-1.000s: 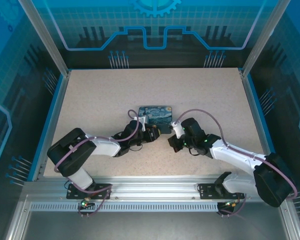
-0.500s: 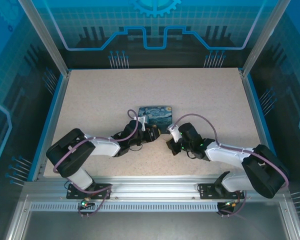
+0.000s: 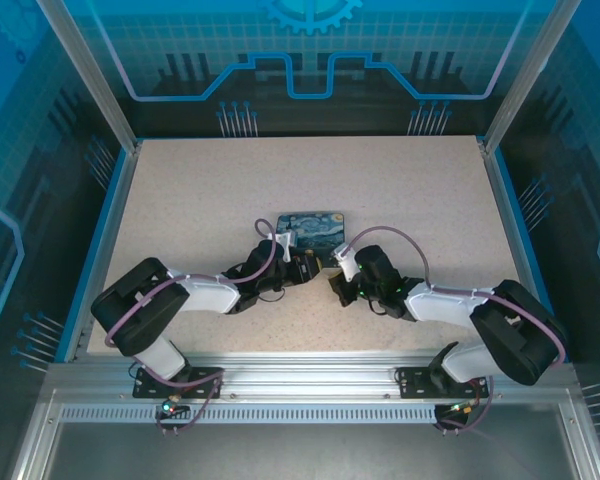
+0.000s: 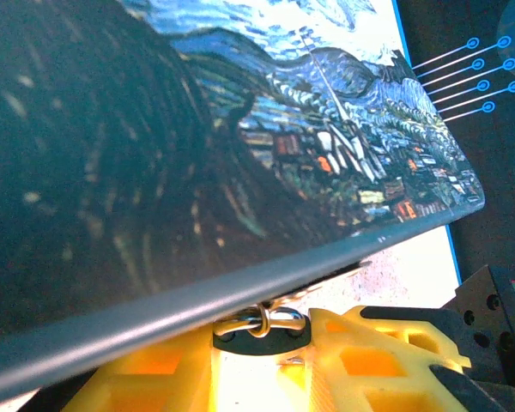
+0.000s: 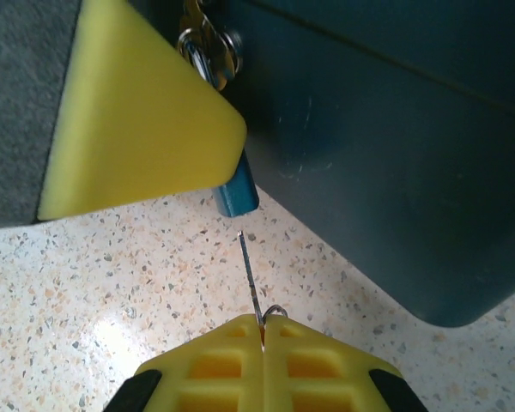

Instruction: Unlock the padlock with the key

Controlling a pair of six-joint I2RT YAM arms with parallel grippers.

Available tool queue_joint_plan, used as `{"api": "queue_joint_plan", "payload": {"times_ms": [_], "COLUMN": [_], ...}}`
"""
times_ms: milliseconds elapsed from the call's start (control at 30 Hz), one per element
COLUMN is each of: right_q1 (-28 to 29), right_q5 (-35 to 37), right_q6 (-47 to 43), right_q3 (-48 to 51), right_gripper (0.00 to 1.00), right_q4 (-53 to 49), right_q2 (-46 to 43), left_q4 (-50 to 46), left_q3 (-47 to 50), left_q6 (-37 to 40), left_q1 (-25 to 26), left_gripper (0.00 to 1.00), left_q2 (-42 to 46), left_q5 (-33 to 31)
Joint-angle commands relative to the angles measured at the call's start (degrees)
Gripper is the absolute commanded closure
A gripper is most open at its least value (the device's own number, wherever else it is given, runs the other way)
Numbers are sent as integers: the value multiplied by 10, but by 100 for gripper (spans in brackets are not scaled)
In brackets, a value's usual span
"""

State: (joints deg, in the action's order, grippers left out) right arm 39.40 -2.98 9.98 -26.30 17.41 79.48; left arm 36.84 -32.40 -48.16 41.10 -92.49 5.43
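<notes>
The padlock (image 5: 234,193) hangs on the near side of the starry-night tin (image 3: 315,225). Its small blue body pokes out under a yellow finger (image 5: 137,129) of my left gripper. From the left wrist, the silvery shackle (image 4: 240,324) sits between the yellow fingers, and my left gripper (image 4: 259,348) is shut on the padlock. My right gripper (image 5: 263,324) is shut on the key (image 5: 249,275). Its thin blade points up at the padlock's body, the tip a short gap below it and not touching. Seen from above, the left gripper (image 3: 305,266) and right gripper (image 3: 337,280) nearly meet.
The tin's dark side wall (image 5: 395,129) stands close on the right of the key. Speckled tabletop (image 3: 230,190) spreads around the tin, bounded by blue side rails (image 3: 105,235) and the metal frame at the near edge.
My right gripper has moved left and slightly away, bringing the key closer to the padlock, and the right arm's elbow has swung inward. The left arm has held still.
</notes>
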Motion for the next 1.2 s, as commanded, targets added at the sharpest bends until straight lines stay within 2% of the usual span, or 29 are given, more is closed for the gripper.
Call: {"api": "queue_joint_plan", "payload": {"times_ms": [0,1167], "right_q1": [9,-8], "right_q5": [6,-9], "right_q6": [-7,5], "right_q3": [6,42], "right_gripper": [100,100], "right_q4": [34,108], "right_q2": [6,8], "left_q4": [24,26], "left_q3": [1,1], "left_q6": [-8,-20], "left_q1": [2,1], "left_gripper": [72,72], "left_q2": [22,15], "left_q5": [12,15]}}
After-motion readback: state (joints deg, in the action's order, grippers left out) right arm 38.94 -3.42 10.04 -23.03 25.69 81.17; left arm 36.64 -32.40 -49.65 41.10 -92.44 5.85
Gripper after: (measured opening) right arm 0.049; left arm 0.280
